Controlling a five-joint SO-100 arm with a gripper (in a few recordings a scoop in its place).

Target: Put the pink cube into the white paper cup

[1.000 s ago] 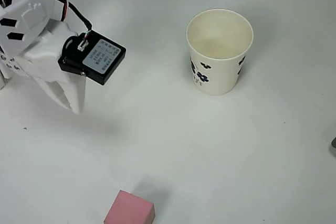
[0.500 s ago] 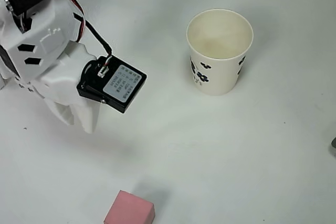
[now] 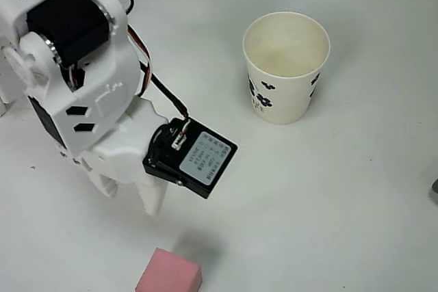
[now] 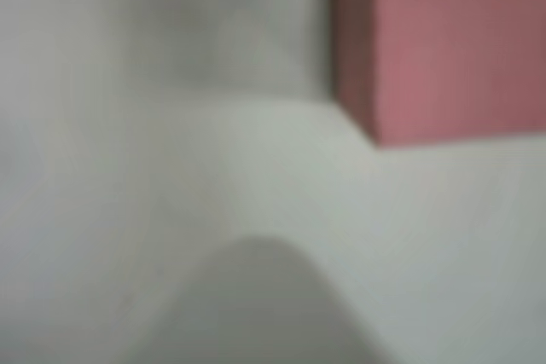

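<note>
Since the earlier frames, the white plastic arm is travelling down and to the right in the overhead view, and its end effector [image 3: 133, 200] is now hanging much nearer to the small matte pale-pink cube [image 3: 169, 273]. Two white fingertips [image 3: 152, 203] are pointing toward the near edge of the picture, above and a little to the left of the cube, and they are not touching it. I cannot tell if the jaws are apart or together, because the arm's body and a black module with a grey label [image 3: 191, 158] are covering most of them.

The cube is lying on the white bench [image 3: 328, 203] at the bottom edge of the overhead view, partly cut by the frame. In the wrist view the cube [image 4: 439, 44] is showing as a blurred pink block in the upper right corner, and a blurred white rounded shape at the bottom is probably one finger [image 4: 264, 309].

The white tapered paper cup with black flower prints [image 3: 286, 66] is standing upright right of centre in the upper half of the overhead view, well apart from the cube and from the arm. Its cream inside is looking empty.
</note>
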